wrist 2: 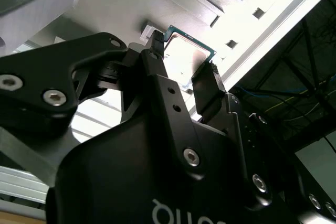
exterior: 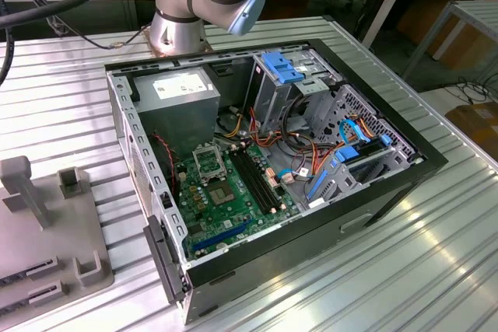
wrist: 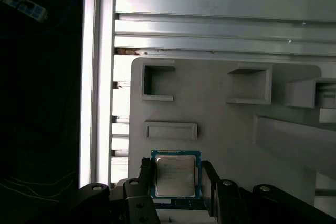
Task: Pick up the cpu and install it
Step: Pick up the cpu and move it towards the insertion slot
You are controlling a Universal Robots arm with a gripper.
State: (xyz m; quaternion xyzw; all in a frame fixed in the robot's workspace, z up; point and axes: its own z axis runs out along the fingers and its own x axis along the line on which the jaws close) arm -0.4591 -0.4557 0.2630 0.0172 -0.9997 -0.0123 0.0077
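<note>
Tool point(wrist: 177, 183) is clamped on the cpu point(wrist: 176, 171), with its black fingers point(wrist: 210, 182) pressed against two opposite edges, metal lid facing the first wrist view. The second wrist view shows the same pinch, the green rim of the chip poking out past the fingertips. The cpu hangs above the grey fixture tray point(wrist: 220, 129), near that tray's edge. Whether it has fully cleared the tray surface is hard to say from these angles; probably just lifted. In the exterior view the tray sits on the ribbed table point(exterior: 389, 270), on the exterior view's left of the open computer case point(exterior: 311, 223). The socket point(exterior: 208, 162) lies on the green motherboard point(exterior: 233, 200), well apart from the tray. Handling, as a judgement: the chip is light, thin, rigid, with a smooth lid, so slippery. The underside contacts are fragile, so an edge pinch like this is the right hold. The small contact area means it could tilt or slip if bumped.
</note>
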